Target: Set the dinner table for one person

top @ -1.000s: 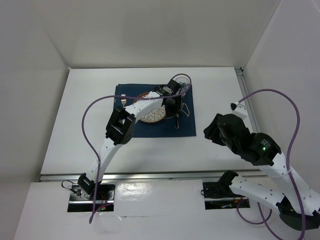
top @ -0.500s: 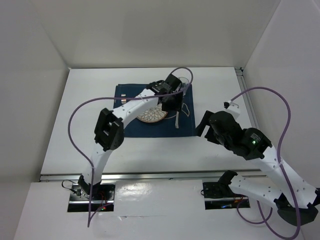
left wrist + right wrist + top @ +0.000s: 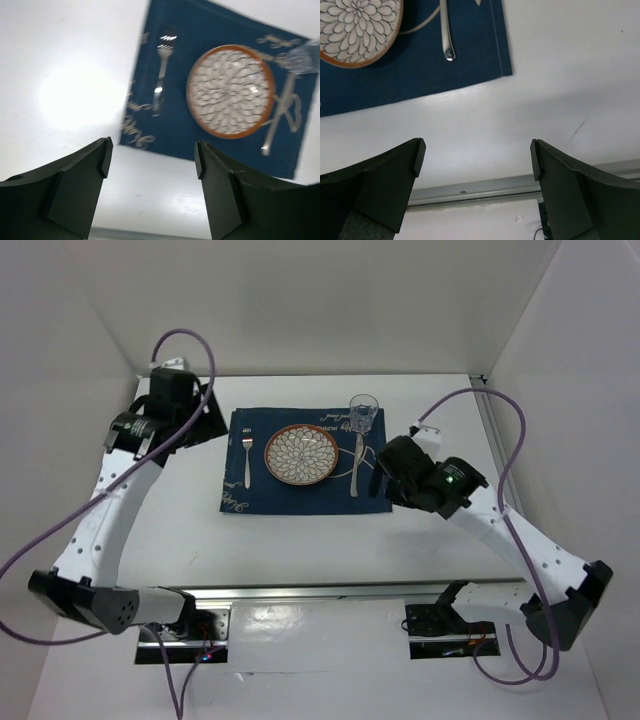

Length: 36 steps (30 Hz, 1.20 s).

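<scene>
Top external view shows the white surface spread beneath everything, with a blue placemat near its middle. On the placemat a patterned plate sits centred, a fork to its left, a long utensil, perhaps a knife, to its right, and a glass at the far right corner. The left pincer hangs open and empty beyond the placemat's far left corner. The right pincer is open and empty off its near right corner.

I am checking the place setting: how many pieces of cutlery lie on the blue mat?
2. A fork lies left of the plate; a second utensil lies right of it. None seems hidden.
</scene>
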Each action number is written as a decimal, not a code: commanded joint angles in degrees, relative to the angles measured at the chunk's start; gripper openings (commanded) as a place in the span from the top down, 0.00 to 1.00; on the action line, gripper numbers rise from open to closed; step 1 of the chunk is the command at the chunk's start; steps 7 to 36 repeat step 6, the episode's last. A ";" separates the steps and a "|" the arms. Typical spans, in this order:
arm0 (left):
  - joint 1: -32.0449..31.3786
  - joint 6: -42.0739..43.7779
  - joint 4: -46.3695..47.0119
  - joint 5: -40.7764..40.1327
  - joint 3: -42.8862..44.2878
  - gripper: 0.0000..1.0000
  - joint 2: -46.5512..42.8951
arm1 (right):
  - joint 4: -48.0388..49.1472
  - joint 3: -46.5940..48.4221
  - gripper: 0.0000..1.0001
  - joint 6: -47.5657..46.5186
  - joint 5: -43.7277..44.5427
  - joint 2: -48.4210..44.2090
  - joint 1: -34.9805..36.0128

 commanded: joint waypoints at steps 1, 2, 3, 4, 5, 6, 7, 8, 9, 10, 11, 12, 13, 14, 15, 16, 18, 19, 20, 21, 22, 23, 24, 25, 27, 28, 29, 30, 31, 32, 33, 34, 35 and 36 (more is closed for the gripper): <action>4.89 5.15 -1.83 -0.84 -5.42 0.16 -5.54 | 3.10 5.98 0.00 -1.73 2.45 4.18 -0.93; 6.04 5.68 -1.83 -0.84 -5.43 0.16 -6.60 | 3.71 5.99 0.00 -1.73 2.44 4.98 -0.93; 7.10 6.81 -1.83 -0.84 -6.21 0.16 -8.09 | 3.72 5.99 0.00 -2.25 1.14 5.69 -0.93; 8.07 6.82 -1.83 -0.15 -6.74 0.16 -8.71 | 4.41 5.99 0.00 -2.26 0.52 6.30 -1.45; 9.56 7.52 -1.83 -0.14 -6.74 0.16 -8.72 | 5.38 5.99 0.00 -2.87 -0.36 7.35 -1.46; 10.18 7.53 -1.83 0.82 -7.27 0.16 -9.33 | 5.39 5.99 0.00 -2.87 -1.15 7.97 -2.07; 10.18 7.53 -1.83 0.82 -7.27 0.16 -9.33 | 5.39 5.99 0.00 -2.87 -1.15 7.97 -2.07; 10.18 7.53 -1.83 0.82 -7.27 0.16 -9.33 | 5.39 5.99 0.00 -2.87 -1.15 7.97 -2.07; 10.18 7.53 -1.83 0.82 -7.27 0.16 -9.33 | 5.39 5.99 0.00 -2.87 -1.15 7.97 -2.07; 10.18 7.53 -1.83 0.82 -7.27 0.16 -9.33 | 5.39 5.99 0.00 -2.87 -1.15 7.97 -2.07; 10.18 7.53 -1.83 0.82 -7.27 0.16 -9.33 | 5.39 5.99 0.00 -2.87 -1.15 7.97 -2.07; 10.18 7.53 -1.83 0.82 -7.27 0.16 -9.33 | 5.39 5.99 0.00 -2.87 -1.15 7.97 -2.07; 10.18 7.53 -1.83 0.82 -7.27 0.16 -9.33 | 5.39 5.99 0.00 -2.87 -1.15 7.97 -2.07; 10.18 7.53 -1.83 0.82 -7.27 0.16 -9.33 | 5.39 5.99 0.00 -2.87 -1.15 7.97 -2.07; 10.18 7.53 -1.83 0.82 -7.27 0.16 -9.33 | 5.39 5.99 0.00 -2.87 -1.15 7.97 -2.07; 10.18 7.53 -1.83 0.82 -7.27 0.16 -9.33 | 5.39 5.99 0.00 -2.87 -1.15 7.97 -2.07; 10.18 7.53 -1.83 0.82 -7.27 0.16 -9.33 | 5.39 5.99 0.00 -2.87 -1.15 7.97 -2.07; 10.18 7.53 -1.83 0.82 -7.27 0.16 -9.33 | 5.39 5.99 0.00 -2.87 -1.15 7.97 -2.07; 10.18 7.53 -1.83 0.82 -7.27 0.16 -9.33 | 5.39 5.99 0.00 -2.87 -1.15 7.97 -2.07; 10.18 7.53 -1.83 0.82 -7.27 0.16 -9.33 | 5.39 5.99 0.00 -2.87 -1.15 7.97 -2.07; 10.18 7.53 -1.83 0.82 -7.27 0.16 -9.33 | 5.39 5.99 0.00 -2.87 -1.15 7.97 -2.07; 10.18 7.53 -1.83 0.82 -7.27 0.16 -9.33 | 5.39 5.99 0.00 -2.87 -1.15 7.97 -2.07; 10.18 7.53 -1.83 0.82 -7.27 0.16 -9.33 | 5.39 5.99 0.00 -2.87 -1.15 7.97 -2.07; 10.18 7.53 -1.83 0.82 -7.27 0.16 -9.33 | 5.39 5.99 0.00 -2.87 -1.15 7.97 -2.07; 10.18 7.53 -1.83 0.82 -7.27 0.16 -9.33 | 5.39 5.99 0.00 -2.87 -1.15 7.97 -2.07; 10.18 7.53 -1.83 0.82 -7.27 0.16 -9.33 | 5.39 5.99 0.00 -2.87 -1.15 7.97 -2.07; 10.18 7.53 -1.83 0.82 -7.27 0.16 -9.33 | 5.39 5.99 0.00 -2.87 -1.15 7.97 -2.07; 10.18 7.53 -1.83 0.82 -7.27 0.16 -9.33 | 5.39 5.99 0.00 -2.87 -1.15 7.97 -2.07; 10.18 7.53 -1.83 0.82 -7.27 0.16 -9.33 | 5.39 5.99 0.00 -2.87 -1.15 7.97 -2.07; 10.18 7.53 -1.83 0.82 -7.27 0.16 -9.33 | 5.39 5.99 0.00 -2.87 -1.15 7.97 -2.07; 10.18 7.53 -1.83 0.82 -7.27 0.16 -9.33 | 5.39 5.99 0.00 -2.87 -1.15 7.97 -2.07; 10.18 7.53 -1.83 0.82 -7.27 0.16 -9.33 | 5.39 5.99 0.00 -2.87 -1.15 7.97 -2.07; 10.18 7.53 -1.83 0.82 -7.27 0.16 -9.33 | 5.39 5.99 0.00 -2.87 -1.15 7.97 -2.07; 10.18 7.53 -1.83 0.82 -7.27 0.16 -9.33 | 5.39 5.99 0.00 -2.87 -1.15 7.97 -2.07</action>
